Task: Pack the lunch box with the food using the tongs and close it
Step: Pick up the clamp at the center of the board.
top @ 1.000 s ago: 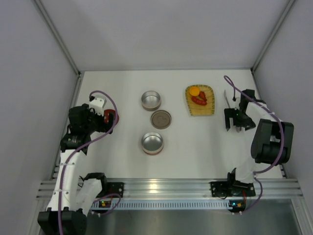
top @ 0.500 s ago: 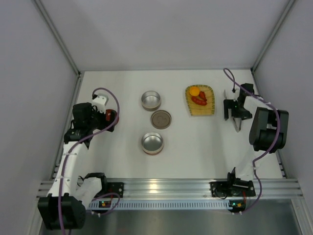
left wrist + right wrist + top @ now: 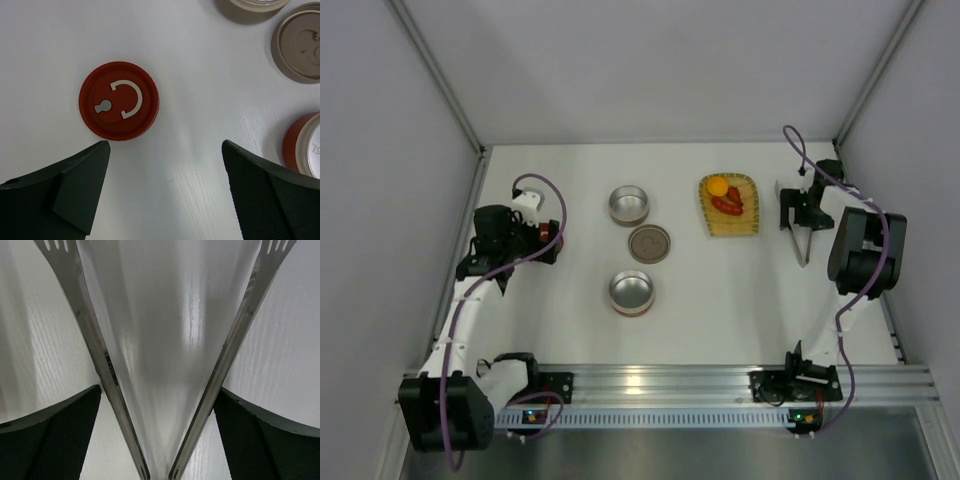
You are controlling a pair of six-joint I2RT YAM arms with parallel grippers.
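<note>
The silver tongs lie on the table at the far right, their two arms spread in a V. My right gripper is down at the table around them, open. Its fingers straddle both arms, right at their outer edges. The food sits in a woven yellow tray: an orange-yellow piece and red sausages. The lunch box stands apart as two round tins and a flat metal lid. My left gripper is open and empty, just short of a red round lid.
In the left wrist view one tin, the metal lid and the red-sided tin show at the right edge. White walls enclose the table on three sides. The aluminium rail runs along the near edge.
My right gripper has moved toward the back of the table onto the tongs, and its jaws have narrowed slightly. The left arm has shifted a little toward the middle of the table.
</note>
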